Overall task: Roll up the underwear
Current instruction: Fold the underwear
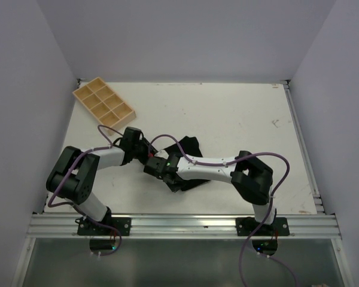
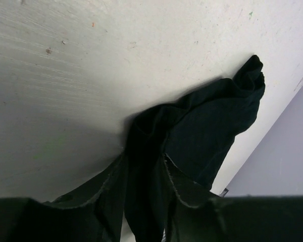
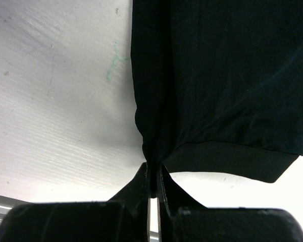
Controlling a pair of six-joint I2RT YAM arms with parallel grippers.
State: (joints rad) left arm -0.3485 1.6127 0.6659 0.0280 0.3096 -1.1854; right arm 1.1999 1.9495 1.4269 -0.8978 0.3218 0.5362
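Observation:
The black underwear (image 1: 192, 147) lies crumpled on the white table (image 1: 227, 113), near its front middle, partly hidden under both arms. My left gripper (image 1: 150, 162) reaches in from the left and my right gripper (image 1: 163, 170) from the right; they meet at the garment's left end. In the left wrist view the left gripper (image 2: 144, 162) is closing on a thick bunch of the underwear (image 2: 207, 126), which trails away over the table. In the right wrist view the right gripper (image 3: 152, 170) is pinched shut on an edge of the underwear (image 3: 217, 75) beside its hem band.
A wooden tray (image 1: 103, 103) with several compartments sits at the back left corner of the table. An aluminium rail (image 1: 185, 225) runs along the front edge. Pale walls enclose the left, back and right sides.

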